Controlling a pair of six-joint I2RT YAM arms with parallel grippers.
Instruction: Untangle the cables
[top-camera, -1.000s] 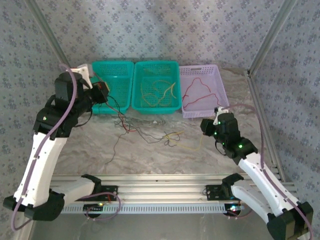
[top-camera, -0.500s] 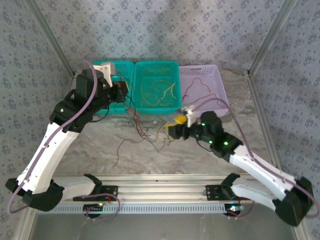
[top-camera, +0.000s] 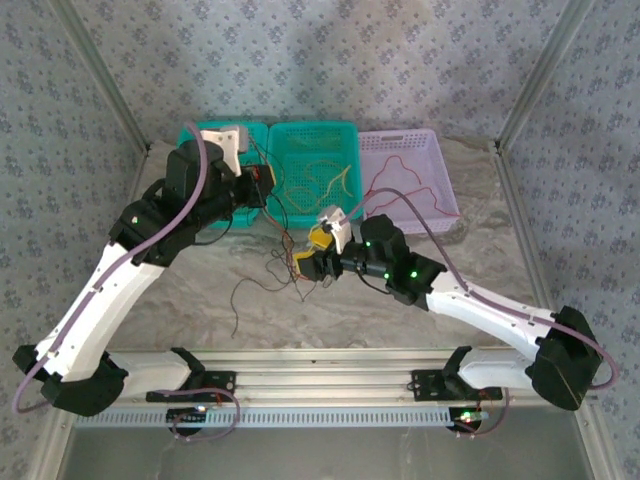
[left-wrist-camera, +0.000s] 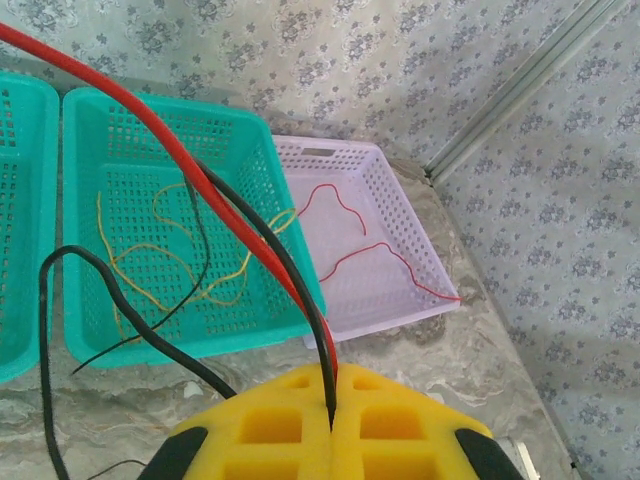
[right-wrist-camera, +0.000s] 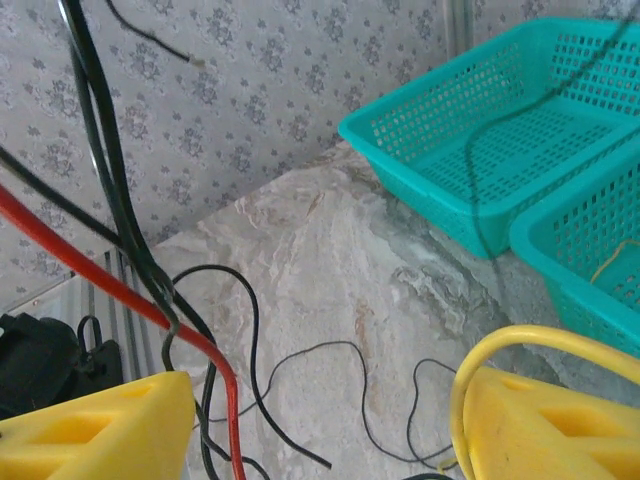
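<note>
The left claw (left-wrist-camera: 332, 400) is clenched on red and black cables (left-wrist-camera: 255, 235) near the table's (top-camera: 490, 235) far edge; the right claw (right-wrist-camera: 325, 400) hangs released mid-table.

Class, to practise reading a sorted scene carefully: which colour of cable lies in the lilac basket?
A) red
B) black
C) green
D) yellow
A: thin red cables lie on the floor of the lilac basket, while the yellow ones sit in the teal basket beside it.
</note>
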